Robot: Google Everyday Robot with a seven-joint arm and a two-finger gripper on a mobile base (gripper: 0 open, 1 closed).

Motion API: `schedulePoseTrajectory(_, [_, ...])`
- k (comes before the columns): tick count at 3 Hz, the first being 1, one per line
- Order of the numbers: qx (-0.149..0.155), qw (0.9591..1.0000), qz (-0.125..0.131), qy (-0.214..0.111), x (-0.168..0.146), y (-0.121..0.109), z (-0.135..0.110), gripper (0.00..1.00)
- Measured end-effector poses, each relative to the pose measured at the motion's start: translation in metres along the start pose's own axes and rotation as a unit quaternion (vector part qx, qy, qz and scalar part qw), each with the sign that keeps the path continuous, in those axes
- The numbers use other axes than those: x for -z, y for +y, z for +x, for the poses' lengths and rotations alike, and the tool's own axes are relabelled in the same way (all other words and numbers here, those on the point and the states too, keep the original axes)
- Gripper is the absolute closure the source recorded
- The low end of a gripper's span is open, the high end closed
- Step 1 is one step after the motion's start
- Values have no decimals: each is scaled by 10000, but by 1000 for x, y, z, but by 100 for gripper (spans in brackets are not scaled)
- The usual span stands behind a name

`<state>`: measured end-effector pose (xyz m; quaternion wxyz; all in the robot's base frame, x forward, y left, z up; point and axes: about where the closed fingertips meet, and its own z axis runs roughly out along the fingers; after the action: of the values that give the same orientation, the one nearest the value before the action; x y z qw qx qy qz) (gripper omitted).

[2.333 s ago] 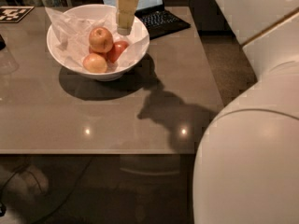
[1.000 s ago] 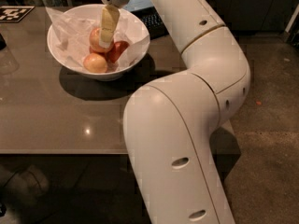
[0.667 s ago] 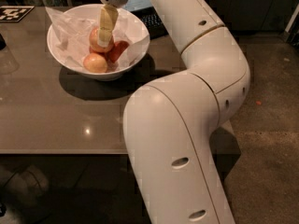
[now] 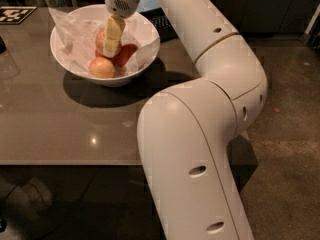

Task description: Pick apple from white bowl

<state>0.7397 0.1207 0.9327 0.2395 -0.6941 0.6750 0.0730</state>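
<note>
A white robot arm is filling the right half of the frame, bending up from the lower centre and reaching over to the upper left. At its end, the gripper is pointing down into the white bowl, which is sitting on a grey-brown table in the upper left of the frame. Whether the gripper is open or closed on anything cannot be told from this angle.

The apple, golden yellow with a red blush, is lying toward the back of the bowl, directly behind the gripper and partly hidden by it. A paler apple is resting at the front of the bowl, and a deep red apple is lying to the right, both crowding close against the target. Crinkled white paper is lining the bowl and standing up above its rim on the left.

Several risks are showing here. Because the three fruits are packed together, the gripper may be pressing on the red apple or wedging between fruits rather than closing squarely around the golden one. The apple's round, smooth skin is likely inviting a slip if the hold is off centre. Loose paper may be catching in the grasp and lifting with the fruit. An angled pull could be dragging the bowl across the glossy table, toward a dark keyboard lying just behind it.
</note>
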Motion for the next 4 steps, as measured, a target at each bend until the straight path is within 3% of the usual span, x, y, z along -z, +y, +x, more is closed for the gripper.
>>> schedulePoseTrajectory(4, [-311,9978,-444,-389,-26,23,4,0])
